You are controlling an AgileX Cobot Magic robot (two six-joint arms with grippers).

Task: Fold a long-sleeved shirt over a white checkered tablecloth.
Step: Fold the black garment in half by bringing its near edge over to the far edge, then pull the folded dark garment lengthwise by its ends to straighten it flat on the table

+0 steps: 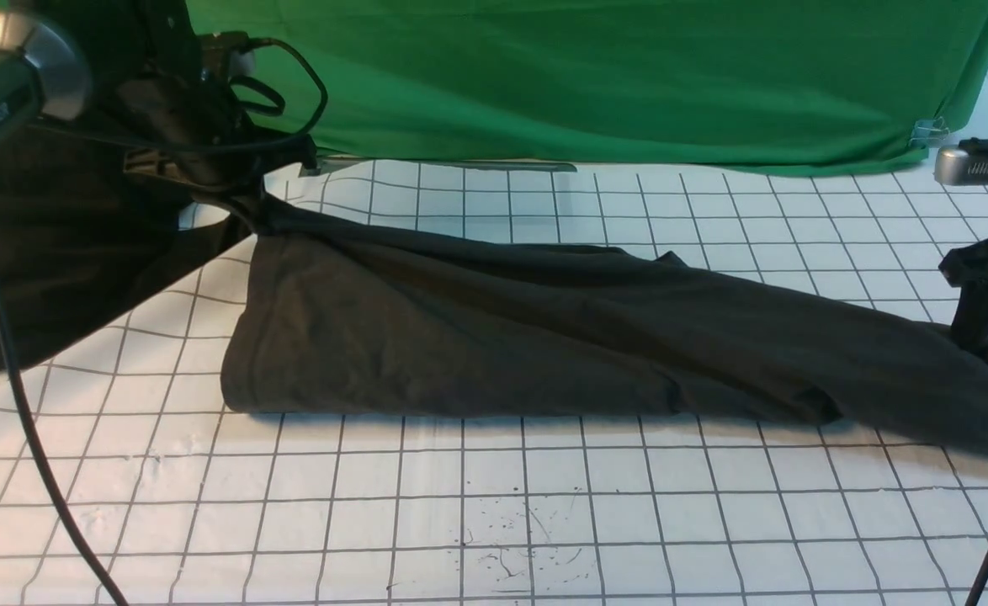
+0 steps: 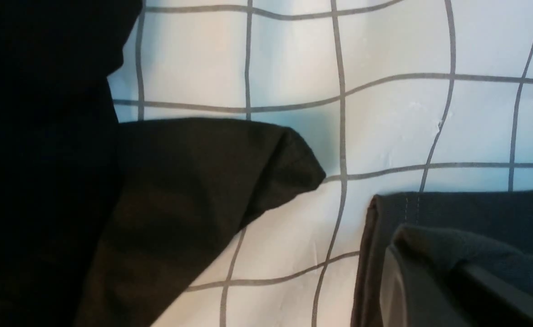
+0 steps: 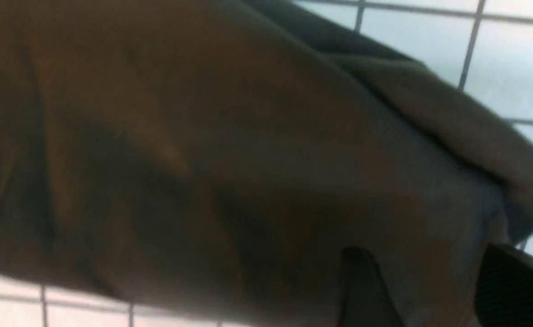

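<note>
While the left gripper [image 1: 252, 220] pinches the shirt's [image 1: 460, 337] corner, the shirt's long axis runs rightward from it to beneath the right gripper [image 1: 980, 337], its jaws apart, nearer the far end.

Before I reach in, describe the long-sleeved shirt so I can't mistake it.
On the white cloth with the thin grid, below the green cloth, a long charcoal garment stretches rightward from the middle left. Unlike the blacker heap at far left, it's greyer and spans most of the cloth.
</note>
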